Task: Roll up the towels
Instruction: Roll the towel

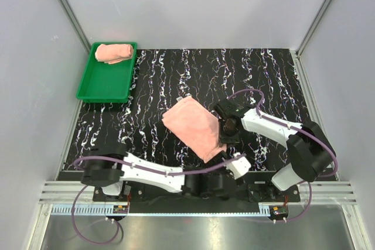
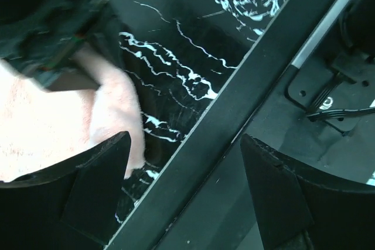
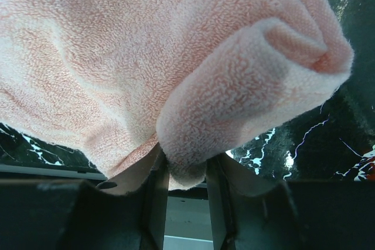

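The mat [image 1: 263, 80], black with white veining, covers the table. The tray [image 1: 105, 83], green, sits at the mat's far left corner. The loose towel [image 1: 190, 124] lies diagonally mid-mat, with its right edge curled over. The rolled towel [image 1: 114, 52] lies at the tray's far end. The right gripper [image 3: 186, 188] is pinching a fold at the loose towel's right edge. The left gripper [image 2: 184, 168] has its fingers spread and holds nothing. It is at the table's near edge, just beside the loose towel's near corner.

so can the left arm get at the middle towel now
Probably yes: the left gripper is open beside a corner of the towel, nothing between them; the right gripper pinches another edge.
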Robot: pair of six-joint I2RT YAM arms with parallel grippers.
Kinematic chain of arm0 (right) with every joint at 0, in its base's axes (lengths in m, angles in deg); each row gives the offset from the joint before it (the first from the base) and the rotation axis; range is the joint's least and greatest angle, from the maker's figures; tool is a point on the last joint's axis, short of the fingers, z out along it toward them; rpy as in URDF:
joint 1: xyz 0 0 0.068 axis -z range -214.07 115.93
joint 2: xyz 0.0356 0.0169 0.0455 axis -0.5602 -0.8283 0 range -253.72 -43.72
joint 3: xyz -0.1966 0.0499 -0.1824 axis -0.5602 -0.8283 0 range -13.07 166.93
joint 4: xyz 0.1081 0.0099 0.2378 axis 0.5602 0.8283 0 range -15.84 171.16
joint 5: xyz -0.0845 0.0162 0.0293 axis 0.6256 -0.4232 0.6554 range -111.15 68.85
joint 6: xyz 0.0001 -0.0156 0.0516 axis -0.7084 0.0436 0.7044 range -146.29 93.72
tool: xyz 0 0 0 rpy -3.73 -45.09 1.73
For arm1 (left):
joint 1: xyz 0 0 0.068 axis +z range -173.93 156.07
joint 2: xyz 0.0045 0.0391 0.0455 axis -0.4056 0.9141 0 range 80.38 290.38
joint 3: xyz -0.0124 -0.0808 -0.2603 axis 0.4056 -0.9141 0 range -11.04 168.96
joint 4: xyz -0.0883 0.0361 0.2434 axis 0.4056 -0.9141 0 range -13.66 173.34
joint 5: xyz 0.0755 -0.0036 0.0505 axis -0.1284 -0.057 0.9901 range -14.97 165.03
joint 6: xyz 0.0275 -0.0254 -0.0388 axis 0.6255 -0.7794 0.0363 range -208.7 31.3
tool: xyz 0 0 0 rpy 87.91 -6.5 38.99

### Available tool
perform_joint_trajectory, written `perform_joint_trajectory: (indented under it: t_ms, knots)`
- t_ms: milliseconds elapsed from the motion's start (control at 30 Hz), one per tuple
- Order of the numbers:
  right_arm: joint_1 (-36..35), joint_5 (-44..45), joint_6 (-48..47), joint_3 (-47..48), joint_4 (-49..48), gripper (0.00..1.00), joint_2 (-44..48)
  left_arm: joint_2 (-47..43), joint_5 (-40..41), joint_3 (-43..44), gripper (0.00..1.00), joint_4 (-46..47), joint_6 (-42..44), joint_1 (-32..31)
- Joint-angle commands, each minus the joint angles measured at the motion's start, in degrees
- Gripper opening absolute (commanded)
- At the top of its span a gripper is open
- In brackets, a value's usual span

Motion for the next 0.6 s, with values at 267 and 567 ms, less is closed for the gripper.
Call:
perform_joint_trajectory:
  t_ms: [267, 567]
  knots:
    - [-0.5, -2.4, -1.7, 2.2, 1.5, 0.36, 1.1, 13.1, 13.4, 7.1, 0.80, -5.5, 1.8, -1.0]
    - [-0.5, -3.3, -1.8, 1.0, 0.4, 0.36, 0.7, 14.5, 18.4, 7.0, 0.81, -6.4, 2.4, -0.5]
